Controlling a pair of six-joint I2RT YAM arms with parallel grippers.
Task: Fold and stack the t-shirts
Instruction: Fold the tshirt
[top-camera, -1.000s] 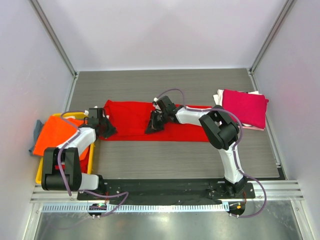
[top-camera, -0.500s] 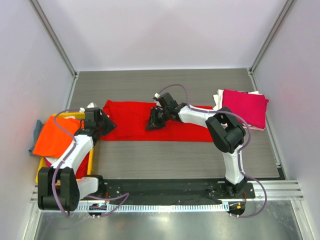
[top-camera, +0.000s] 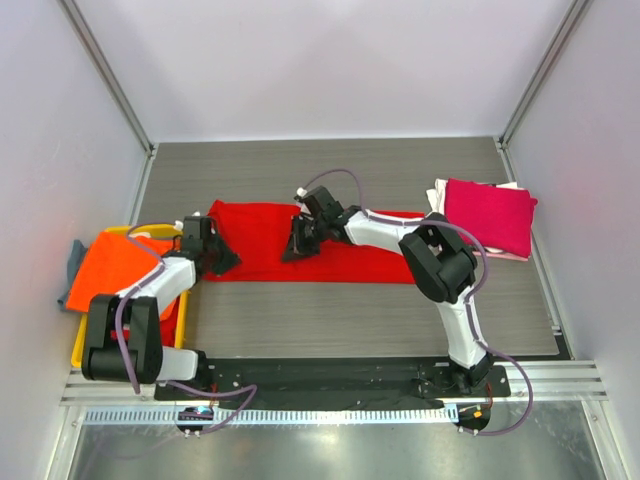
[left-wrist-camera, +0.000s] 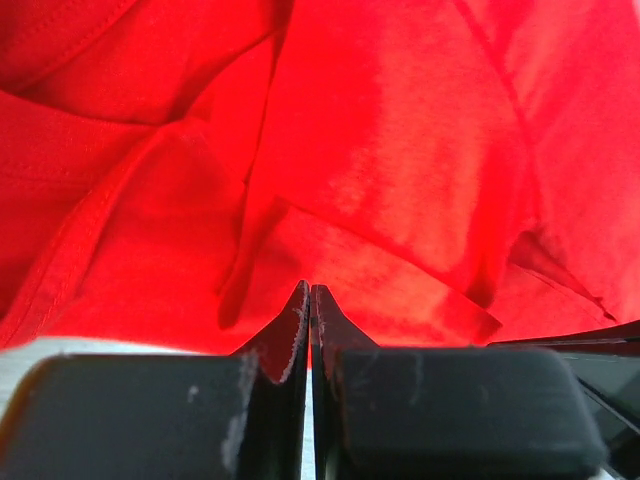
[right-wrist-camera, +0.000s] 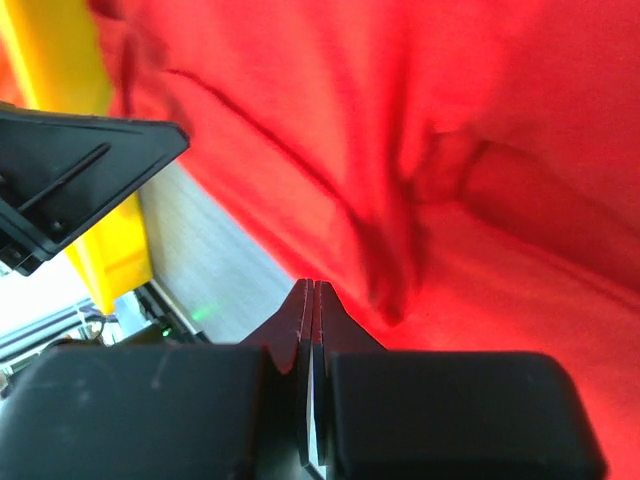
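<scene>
Red t-shirt (top-camera: 255, 245) lies flat mid-table, with the left gripper (left-wrist-camera: 309, 293) at its left edge and the right gripper (right-wrist-camera: 312, 290) near the middle, probably set up for a fold. Both pairs of fingers are pressed together; can't tell if any cloth's pinched between them.

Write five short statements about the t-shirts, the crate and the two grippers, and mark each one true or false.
1. The red t-shirt lies spread out on the table. True.
2. The magenta t-shirt sits in the yellow crate. False: it lies folded at the table's right side, and the orange t-shirt is the one over the crate.
3. The left gripper and the right gripper are both shut. True.
4. The right gripper hangs over the magenta t-shirt. False: it is over the red t-shirt, near its middle.
5. The left gripper is at the red t-shirt's left end. True.
</scene>
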